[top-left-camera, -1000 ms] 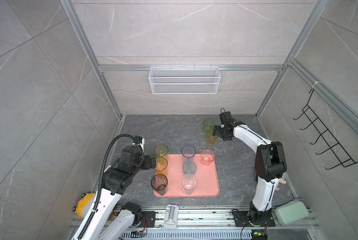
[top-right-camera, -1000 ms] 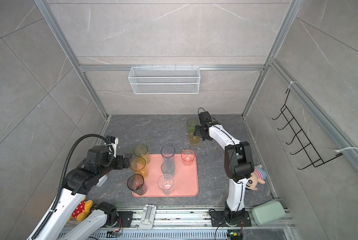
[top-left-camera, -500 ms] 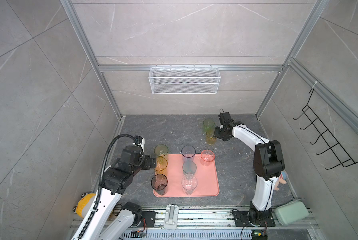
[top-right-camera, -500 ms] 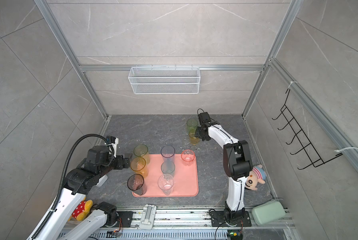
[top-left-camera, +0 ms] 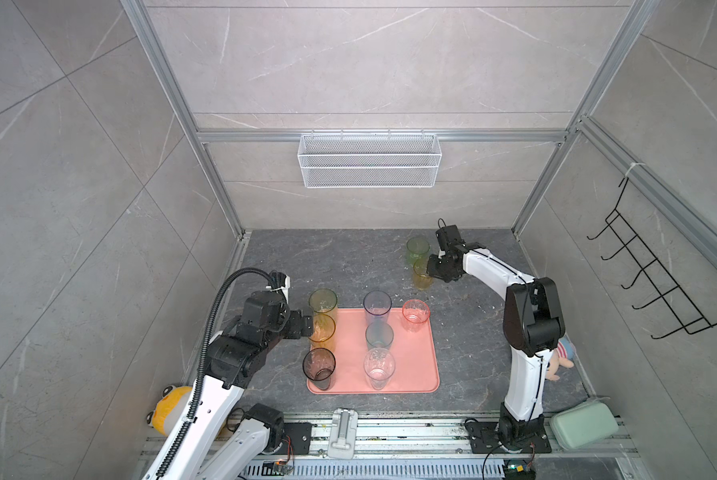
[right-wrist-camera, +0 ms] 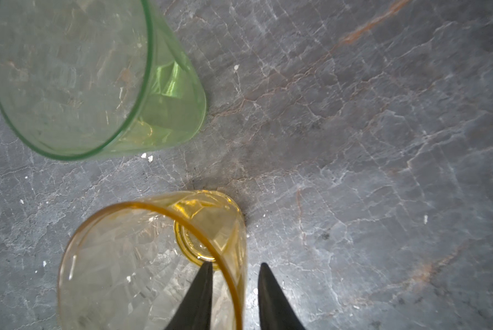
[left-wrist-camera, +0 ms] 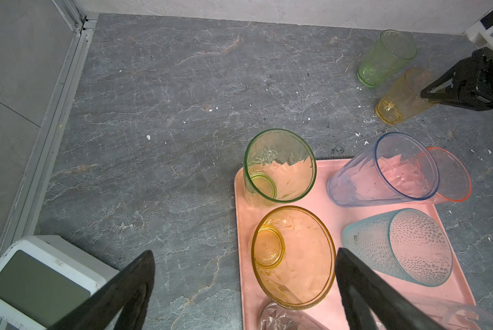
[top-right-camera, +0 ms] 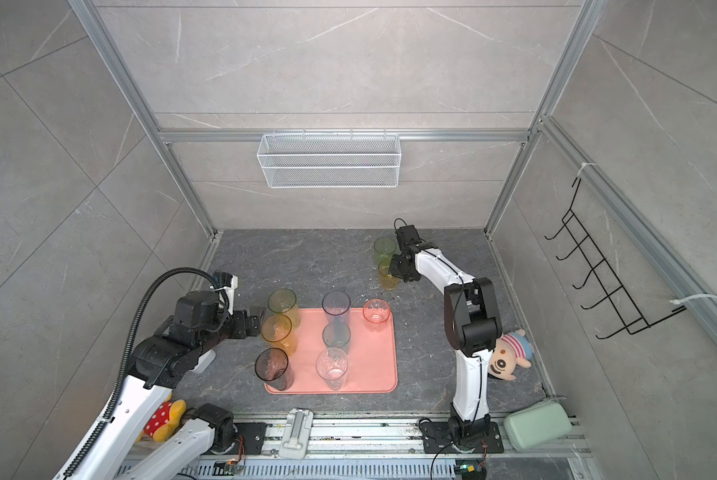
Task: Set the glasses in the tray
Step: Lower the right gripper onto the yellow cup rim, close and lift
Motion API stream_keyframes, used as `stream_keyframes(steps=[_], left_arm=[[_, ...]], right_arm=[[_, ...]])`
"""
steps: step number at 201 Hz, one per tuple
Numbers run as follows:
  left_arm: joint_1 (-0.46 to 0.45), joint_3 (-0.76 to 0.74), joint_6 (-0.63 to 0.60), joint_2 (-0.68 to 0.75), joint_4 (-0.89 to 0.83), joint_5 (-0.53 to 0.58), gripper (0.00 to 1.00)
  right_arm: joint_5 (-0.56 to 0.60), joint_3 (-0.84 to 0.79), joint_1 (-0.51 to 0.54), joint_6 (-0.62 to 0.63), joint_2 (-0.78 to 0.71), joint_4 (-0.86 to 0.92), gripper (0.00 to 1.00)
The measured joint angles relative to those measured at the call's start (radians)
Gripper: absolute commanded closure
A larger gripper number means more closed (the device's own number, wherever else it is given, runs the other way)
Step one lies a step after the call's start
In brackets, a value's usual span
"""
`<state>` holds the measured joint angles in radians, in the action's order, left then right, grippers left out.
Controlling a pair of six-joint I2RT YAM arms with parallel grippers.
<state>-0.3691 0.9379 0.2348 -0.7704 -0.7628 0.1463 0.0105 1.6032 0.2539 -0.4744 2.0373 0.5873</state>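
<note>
Tray (top-left-camera: 415, 361) on grey stone tabletop (top-left-camera: 327, 257) — left gripper (left-wrist-camera: 244, 251) wide, empty | right gripper (right-wrist-camera: 236, 265) part-open astride amber glass (right-wrist-camera: 125, 271)

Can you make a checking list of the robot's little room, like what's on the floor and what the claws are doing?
Surface: grey stone-look floor, speckled with white crumbs.
Job's things: seven glasses upright on the pink tray; green glass and yellow glass on the floor off the tray, nearer the back wall.
Clutter: yellow plush, striped-hat doll, mint case, white box.
Grippers: left gripper open wide by the amber glass, holding nothing; right gripper straddles the yellow glass's rim, one finger inside, gaps showing.
Cables: black hose arching over the left arm.
Surroundings: wire basket on the back wall, black hook rack on the right wall.
</note>
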Motion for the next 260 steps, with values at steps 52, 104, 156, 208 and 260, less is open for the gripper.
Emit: stream_keyframes(steps=[52, 104, 156, 208, 260], left_arm=[[0.000, 0.000, 0.000, 0.000, 0.000, -0.002, 0.02], [0.000, 0.000, 0.000, 0.001, 0.000, -0.022, 0.02], [0.000, 0.000, 0.000, 0.003, 0.001, -0.035, 0.02], [0.000, 0.000, 0.000, 0.026, 0.004, -0.072, 0.02], [0.000, 0.000, 0.000, 0.039, 0.008, -0.101, 0.02]], right_arm=[[0.000, 0.002, 0.000, 0.008, 0.000, 0.000, 0.85], [-0.004, 0.002, 0.000, 0.028, 0.000, 0.014, 1.00], [0.008, -0.002, 0.000, 0.074, -0.051, 0.052, 1.00], [0.035, -0.035, 0.000, 0.137, -0.264, 0.100, 1.00], [0.002, -0.074, 0.010, 0.195, -0.430, 0.180, 1.00]])
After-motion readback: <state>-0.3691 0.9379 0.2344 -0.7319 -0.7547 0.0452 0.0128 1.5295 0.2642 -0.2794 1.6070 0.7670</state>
